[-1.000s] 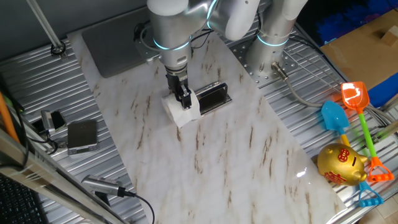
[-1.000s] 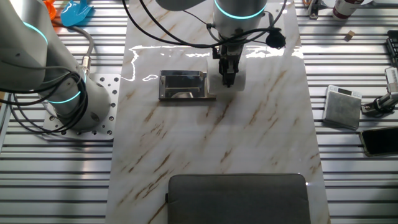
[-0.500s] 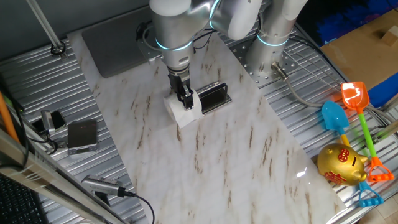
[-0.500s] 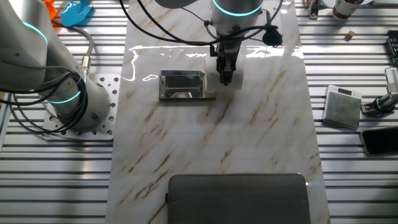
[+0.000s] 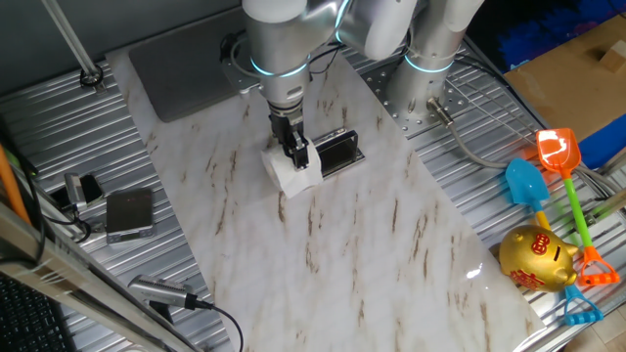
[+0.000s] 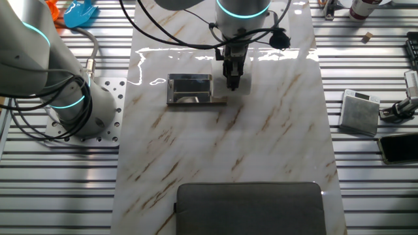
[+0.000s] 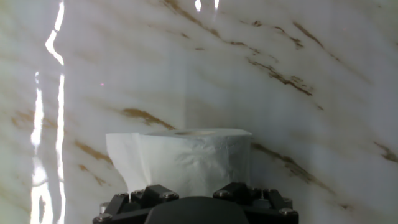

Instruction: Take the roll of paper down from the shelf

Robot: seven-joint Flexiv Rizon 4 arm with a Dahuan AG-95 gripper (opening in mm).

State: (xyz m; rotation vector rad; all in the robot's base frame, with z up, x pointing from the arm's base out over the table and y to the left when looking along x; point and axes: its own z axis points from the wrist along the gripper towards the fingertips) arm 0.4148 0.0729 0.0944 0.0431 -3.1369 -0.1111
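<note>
Roll clear of the shelf, held in my claw.

My gripper [image 5: 300, 156] clamps the roll of paper [image 5: 291, 174] just beside the shelf [image 5: 337, 152], low over the marble, still on the move.

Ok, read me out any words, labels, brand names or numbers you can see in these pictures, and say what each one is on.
None can be read.
Golden piggy bank: red markings on its side, too small and blurred to read.
Roll of paper, shelf, grey box: no text shows.
</note>
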